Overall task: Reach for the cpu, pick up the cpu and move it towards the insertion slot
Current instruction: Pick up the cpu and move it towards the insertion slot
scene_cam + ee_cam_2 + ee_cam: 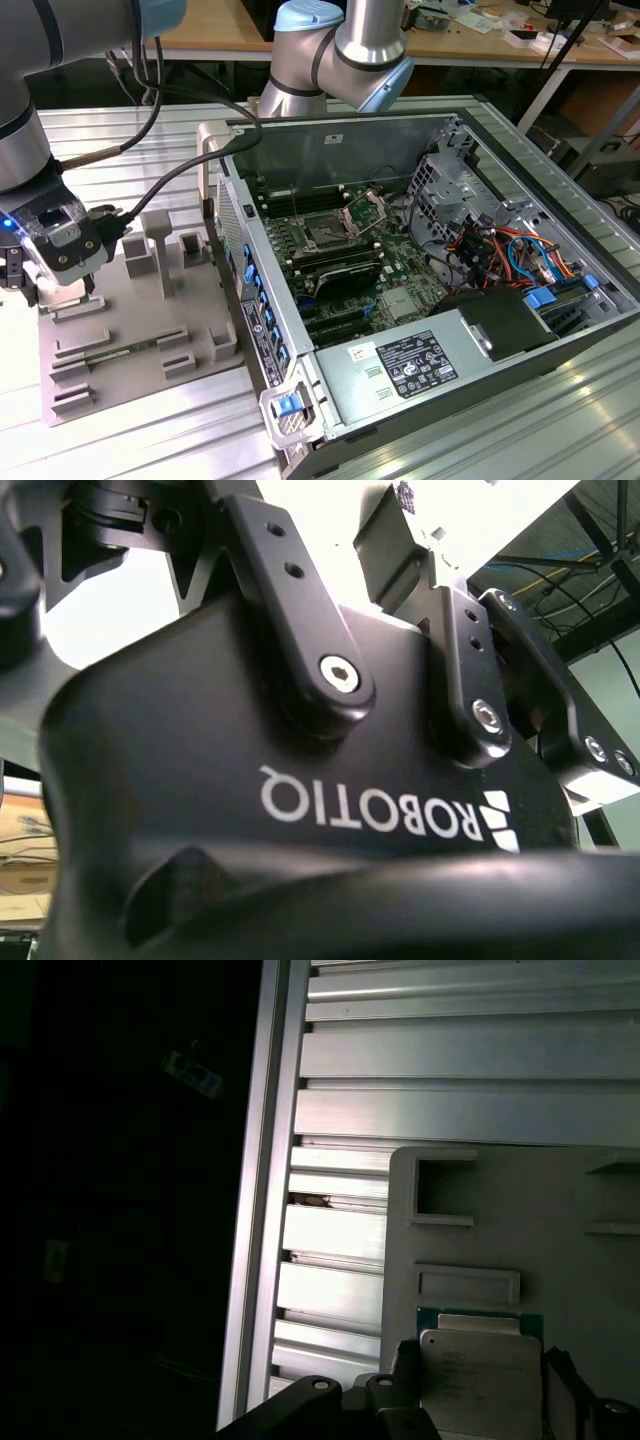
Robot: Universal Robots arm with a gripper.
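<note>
Two-sided pinch: clamps the cpu [480, 1370] between the fingers [562, 1385] of the gripper [478, 1392] over the grey tray [130, 330] at the exterior view's left, well apart from the insertion slot [328, 230] on the green board [400, 252] inside the open computer case [400, 130].

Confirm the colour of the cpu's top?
The cpu has a shiny silver-white top, shown best in the first wrist view.

You've got a ribbed aluminium table [140, 440] carrying two things. A grey tray [110, 310] lies at the exterior view's left. An open computer case [330, 130] sits just beside it, possibly touching. In the first wrist view, the tray's corner lies near the table's edge.
</note>
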